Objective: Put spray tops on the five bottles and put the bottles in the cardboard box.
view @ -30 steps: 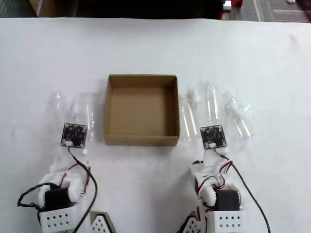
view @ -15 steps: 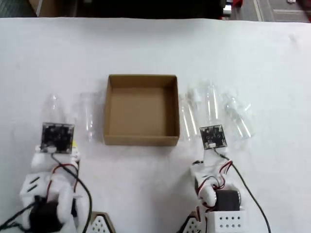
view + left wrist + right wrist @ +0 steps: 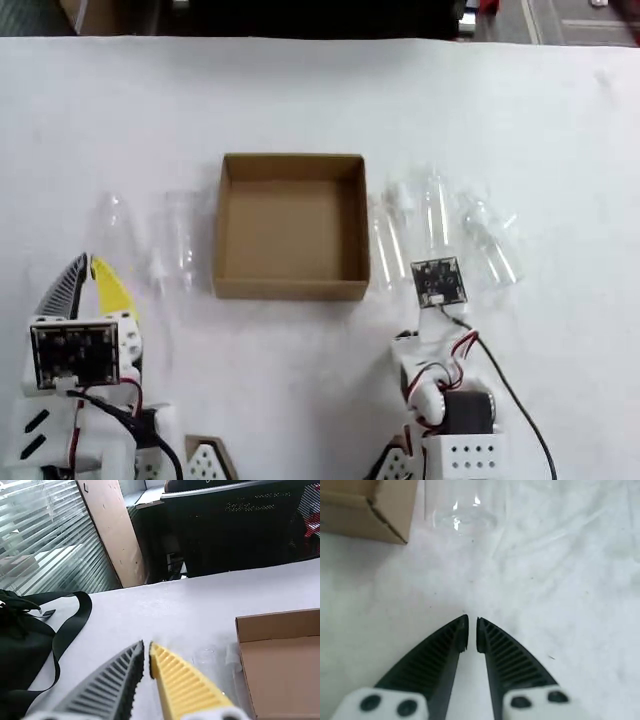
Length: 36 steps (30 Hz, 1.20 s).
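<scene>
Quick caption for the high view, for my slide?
Empty box at centre, two bottles lying to one side, three to the other; left claw shut near the pair.

Cardboard box [image 3: 291,225] on the tabletop [image 3: 300,90], ahead of and between the two hands. Left hand [image 3: 88,262]: first bottle [image 3: 112,222] just ahead of its tips, second bottle [image 3: 180,240] between that and the box. Right hand [image 3: 472,630]: third bottle [image 3: 388,240] ahead-left beside the box, fourth bottle [image 3: 435,215] straight ahead, fifth bottle [image 3: 490,240] ahead-right

Black tool [image 3: 472,630] (nearly closed), clear bottle [image 3: 463,511], cardboard box [image 3: 367,505] corner
</scene>
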Tool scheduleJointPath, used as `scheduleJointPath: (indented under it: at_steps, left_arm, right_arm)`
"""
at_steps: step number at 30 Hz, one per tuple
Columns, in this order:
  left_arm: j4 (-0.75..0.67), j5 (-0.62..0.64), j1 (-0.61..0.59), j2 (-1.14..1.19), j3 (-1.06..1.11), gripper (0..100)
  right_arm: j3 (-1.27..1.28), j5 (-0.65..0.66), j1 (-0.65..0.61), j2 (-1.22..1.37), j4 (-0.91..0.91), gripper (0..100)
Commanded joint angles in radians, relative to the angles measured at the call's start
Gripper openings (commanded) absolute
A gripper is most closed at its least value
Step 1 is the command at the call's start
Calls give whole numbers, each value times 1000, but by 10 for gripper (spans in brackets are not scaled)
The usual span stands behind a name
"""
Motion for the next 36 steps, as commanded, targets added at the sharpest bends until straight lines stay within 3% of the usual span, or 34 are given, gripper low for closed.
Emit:
scheduleJointPath:
  at_steps: [1, 5, 7, 16, 26, 31, 36]
  left_arm:
    - [0, -86, 7, 12, -8, 28]
    - [-46, -393, 59, 12, 15, 28]
    - [-64, -477, 99, 12, -3, 24]
    - [-80, -382, 176, 82, -94, 27]
    - [-6, -167, 188, 745, -404, 24]
    - [-34, -89, 306, 851, -482, 24]
    - [-153, -55, 412, 849, -356, 24]
  right_arm:
    - [9, 9, 13, -5, 4, 17]
    - [9, 9, 13, -5, 4, 17]
    - [9, 9, 13, -5, 4, 17]
    - [9, 9, 13, -5, 4, 17]
    - [9, 9, 13, -5, 4, 17]
    - [9, 9, 13, -5, 4, 17]
    - [9, 9, 13, -5, 4, 18]
